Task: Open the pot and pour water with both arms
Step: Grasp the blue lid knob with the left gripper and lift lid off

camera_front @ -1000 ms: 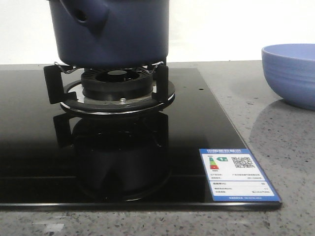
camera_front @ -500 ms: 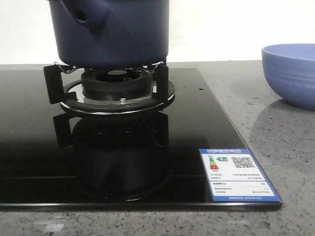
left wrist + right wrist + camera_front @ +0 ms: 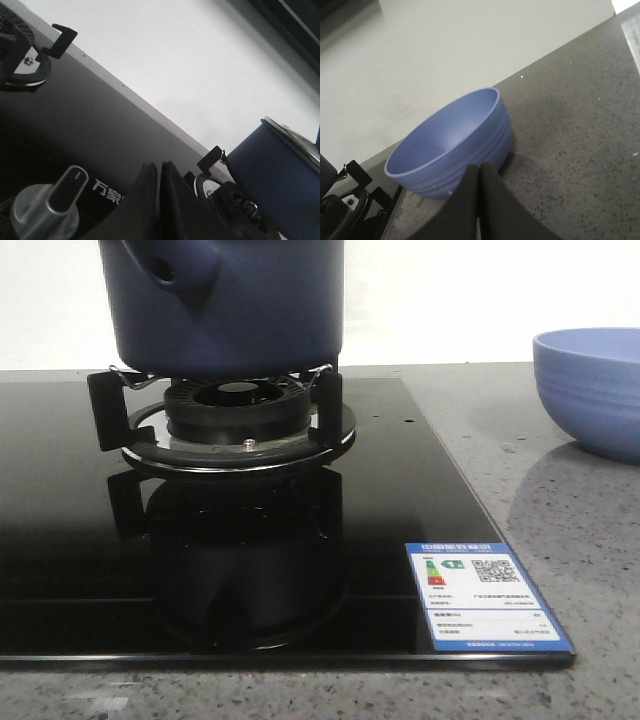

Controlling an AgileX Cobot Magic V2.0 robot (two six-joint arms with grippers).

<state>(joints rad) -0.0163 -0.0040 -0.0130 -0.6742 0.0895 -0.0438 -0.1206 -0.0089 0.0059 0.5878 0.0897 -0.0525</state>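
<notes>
The dark navy pot [image 3: 245,305] stands on the gas burner's black supports, its stubby hollow handle [image 3: 170,270] pointing toward me and to the left; its top is cut off in the front view. In the left wrist view the pot [image 3: 280,175] shows with a metal-rimmed lid edge. My left gripper [image 3: 160,167] is shut and empty, low over the black stove glass, short of the pot. My right gripper [image 3: 480,170] is shut and empty, just in front of the light blue ribbed bowl [image 3: 452,145]. Neither gripper shows in the front view.
The black glass cooktop [image 3: 400,500] carries a blue energy label [image 3: 485,595] at its front right. The bowl [image 3: 590,390] stands on the grey speckled counter to the right. A silver stove knob [image 3: 47,212] and a second burner [image 3: 17,60] lie near my left gripper.
</notes>
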